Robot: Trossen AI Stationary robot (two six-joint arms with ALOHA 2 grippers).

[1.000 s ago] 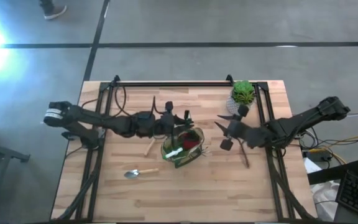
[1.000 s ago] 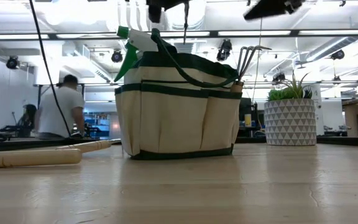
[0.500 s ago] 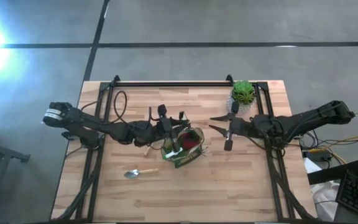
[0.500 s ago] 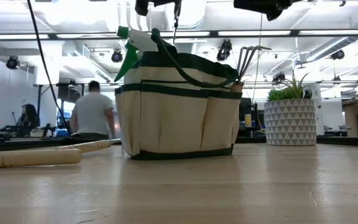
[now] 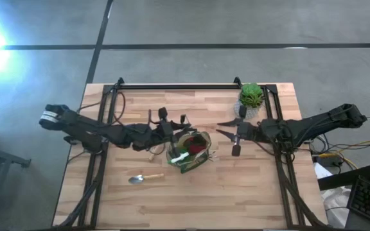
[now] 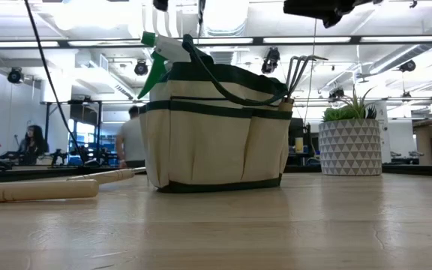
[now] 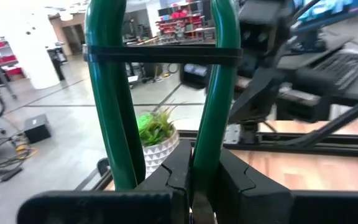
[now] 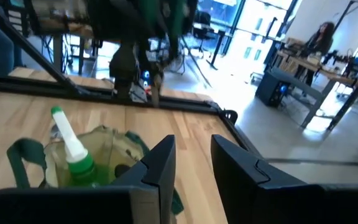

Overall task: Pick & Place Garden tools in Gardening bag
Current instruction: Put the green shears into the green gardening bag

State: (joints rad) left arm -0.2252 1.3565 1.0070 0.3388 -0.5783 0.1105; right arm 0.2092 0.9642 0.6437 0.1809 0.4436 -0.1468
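The left end effector (image 5: 162, 125) is holding a green-handled tool (image 7: 107, 93), its fingers closing tight on the place where the two green handles are meeting. The tool seems to be hanging about upright, high over the counter (image 5: 249, 192). The gardening bag (image 6: 208, 142) is standing about under this end effector, a little toward the trowel (image 5: 145, 178), which is lying flat on the counter with its handle pointing at the bag. So I am judging that the tool is hanging about over the oval mouth, where a green spray bottle (image 8: 73, 155) is already sitting. The left arm is the nearer one. The right end effector (image 5: 236, 135) is waiting farther off, on the other side of the bag, its fingers standing apart and gripping nothing
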